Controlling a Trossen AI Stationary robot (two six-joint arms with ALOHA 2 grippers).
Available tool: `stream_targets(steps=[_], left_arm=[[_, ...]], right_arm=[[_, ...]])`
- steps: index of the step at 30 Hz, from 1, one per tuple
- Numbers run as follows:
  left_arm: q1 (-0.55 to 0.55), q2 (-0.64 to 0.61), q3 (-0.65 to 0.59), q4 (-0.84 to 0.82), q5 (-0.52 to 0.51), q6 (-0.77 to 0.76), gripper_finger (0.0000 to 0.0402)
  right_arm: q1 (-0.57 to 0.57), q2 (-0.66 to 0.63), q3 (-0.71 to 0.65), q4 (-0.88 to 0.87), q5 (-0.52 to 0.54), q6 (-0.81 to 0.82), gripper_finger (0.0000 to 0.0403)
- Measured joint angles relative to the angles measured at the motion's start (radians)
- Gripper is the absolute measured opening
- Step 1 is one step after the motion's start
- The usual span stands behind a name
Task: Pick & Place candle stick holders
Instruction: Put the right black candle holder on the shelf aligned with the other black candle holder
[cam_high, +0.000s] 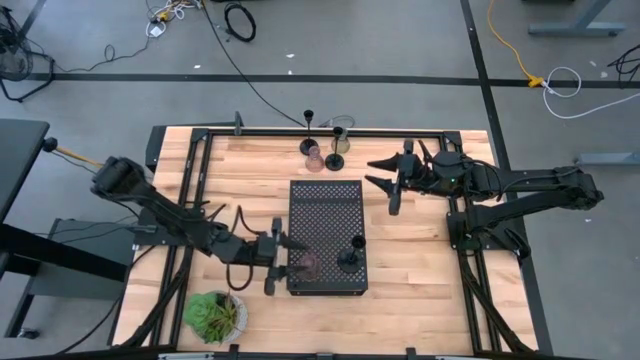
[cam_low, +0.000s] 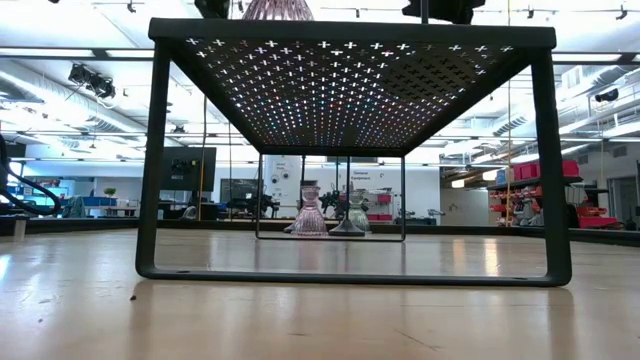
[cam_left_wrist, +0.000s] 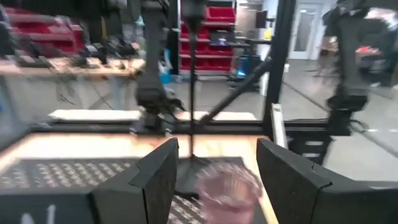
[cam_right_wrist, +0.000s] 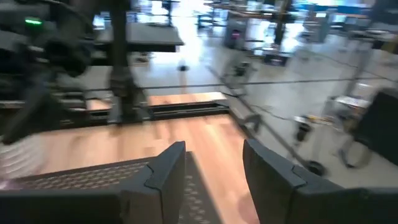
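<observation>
High view: left hand (cam_high: 296, 252) open beside pinkish holder (cam_high: 311, 263).

Both arms are dark, near-black, built from slender tubular links joined by bulkier rounded joint housings. The left end effector (cam_high: 277, 257) carries two flat, angular black fingers (cam_left_wrist: 155, 180) with bevelled inner faces and matte finish. The right end effector (cam_high: 386, 178) has the same two-finger form; its fingers (cam_right_wrist: 163, 174) are wedge-shaped with squared edges. Behind the right end effector, a small green indicator light shows on the wrist housing. Black cabling runs behind the left end effector along its links.
</observation>
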Motion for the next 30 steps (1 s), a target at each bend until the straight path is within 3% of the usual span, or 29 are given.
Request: stream_targets(steps=[4, 10, 19, 23, 30], left_arm=[[0.000, -0.043, 0.000, 0.001, -0.104, 0.112, 0.0220], [0.001, -0.074, 0.000, 0.003, -0.250, 0.193, 0.0220], [0.001, -0.074, 0.000, -0.017, -0.259, 0.192, 0.0220], [0.004, -0.074, 0.000, -0.018, -0.265, 0.193, 0.0220], [0.007, -0.074, 0.000, -0.023, -0.267, 0.193, 0.0220]], right_arm=[[-0.028, 0.015, 0.000, -0.004, 0.068, 0.011, 0.0159], [-0.173, 0.067, 0.000, -0.018, 0.020, 0.026, 0.0159], [-0.407, 0.195, 0.000, 0.075, -0.198, 0.022, 0.0159], [-0.469, 0.284, 0.000, 0.167, -0.286, 0.023, 0.0159], [-0.523, 0.439, 0.000, 0.308, -0.347, 0.039, 0.0159]])
